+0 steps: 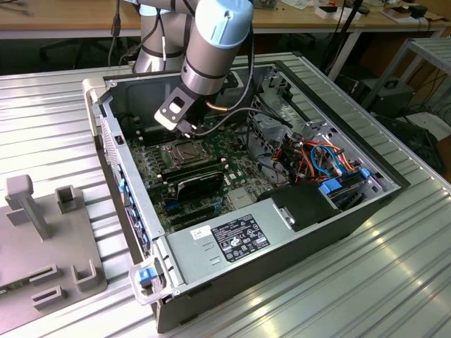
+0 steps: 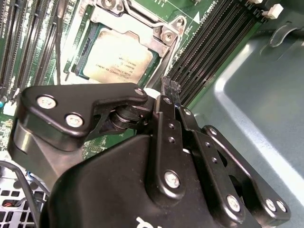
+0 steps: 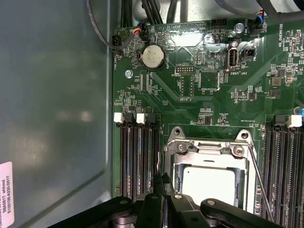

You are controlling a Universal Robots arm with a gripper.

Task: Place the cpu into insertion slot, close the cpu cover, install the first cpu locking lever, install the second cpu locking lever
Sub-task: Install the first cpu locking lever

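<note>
- My black metal gripper [image 2: 169, 87] is shut tight, fingers empty, beside the socket's edge.
- The silvery-tan square cpu [image 2: 121, 59] sits in the dark square insertion slot [image 3: 176, 176], with the thin silvery cpu cover frame [image 3: 209, 148] lying over it.

I count one cpu [image 3: 209, 183], one cpu cover [image 3: 207, 148] and one insertion slot [image 3: 177, 176]. I also count two banks of memory slots [image 3: 137, 161], one coin cell [image 3: 154, 56] and one gripper [image 2: 170, 86].

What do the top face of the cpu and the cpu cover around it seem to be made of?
The cpu: probably metal, dull silvery-tan; the face is flat and matte, with a soft even sheen under dark print. The cpu cover: bare bright metal, perhaps steel; it throws sharp highlights and has thin, stamped-looking edges.
</note>
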